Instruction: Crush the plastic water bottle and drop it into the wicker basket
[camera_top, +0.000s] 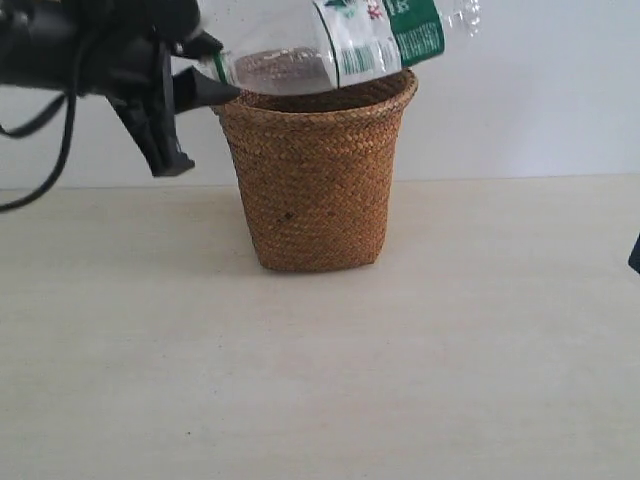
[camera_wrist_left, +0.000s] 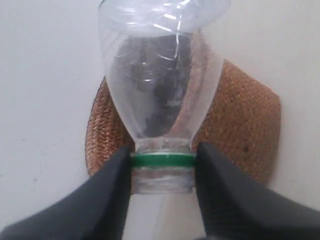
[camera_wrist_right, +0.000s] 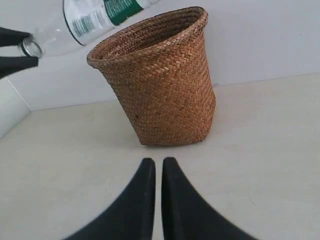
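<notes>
The plastic water bottle (camera_top: 340, 45) lies nearly level just above the rim of the wicker basket (camera_top: 315, 180), base pointing right and slightly up. My left gripper (camera_top: 205, 70) is shut on its neck, left of the basket rim. In the left wrist view the fingers (camera_wrist_left: 107, 190) clamp the neck of the plastic water bottle (camera_wrist_left: 162, 167) at its green ring, with the wicker basket (camera_wrist_left: 240, 125) below. My right gripper (camera_wrist_right: 158, 162) is shut on nothing, well above the table in front of the wicker basket (camera_wrist_right: 162, 85); the plastic water bottle (camera_wrist_right: 82, 25) shows above it.
The basket stands on a pale table (camera_top: 320, 380) before a white wall (camera_top: 530, 90). A black cable (camera_top: 50, 140) hangs from the left arm. A dark bit of the right arm (camera_top: 634, 255) shows at the right edge.
</notes>
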